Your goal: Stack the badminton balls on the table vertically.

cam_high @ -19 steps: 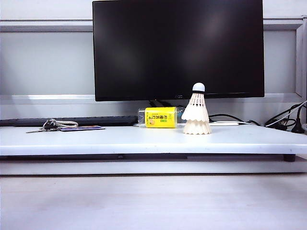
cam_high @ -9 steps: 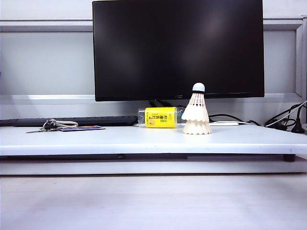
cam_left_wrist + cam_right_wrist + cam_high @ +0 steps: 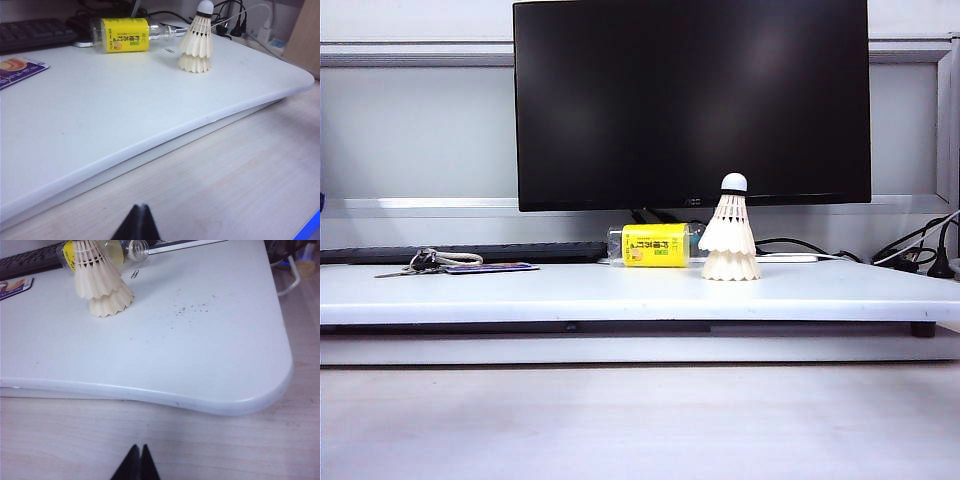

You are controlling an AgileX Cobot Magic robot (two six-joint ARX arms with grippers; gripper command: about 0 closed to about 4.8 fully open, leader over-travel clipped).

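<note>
Badminton balls (image 3: 729, 240) stand stacked on the table (image 3: 620, 290), one nested over the other with skirts down and the upper one's rounded white cork tip with its black band pointing straight up — the pile looks upright in the exterior view, right of the table's middle and in front of the lower edge of the black monitor (image 3: 690, 100). In the left wrist view the stack (image 3: 196, 45) sits far across the white board (image 3: 100, 115) from the camera, and in the right wrist view it (image 3: 101, 282) is cut off at the top by the frame, with the table's rounded corner (image 3: 240, 390) nearer the camera. Just beside the stack, toward the monitor, a bottle with a yellow label (image 3: 655, 245) lies on its side; whether it touches the lower skirt cannot be told. A bunch of keys (image 3: 425, 262) and a flat dark card (image 3: 490, 268) lie well apart from the stack on the left part of the table, with a dark keyboard (image 3: 470, 252) behind them. The left gripper (image 3: 137, 222) hangs over the pale wooden surface (image 3: 240, 175) in front of the table edge, its jaws pressed together on nothing — the right gripper (image 3: 137, 462) likewise, fingers closed and empty, off the table over the same wood. Neither gripper appears in the exterior view.
</note>
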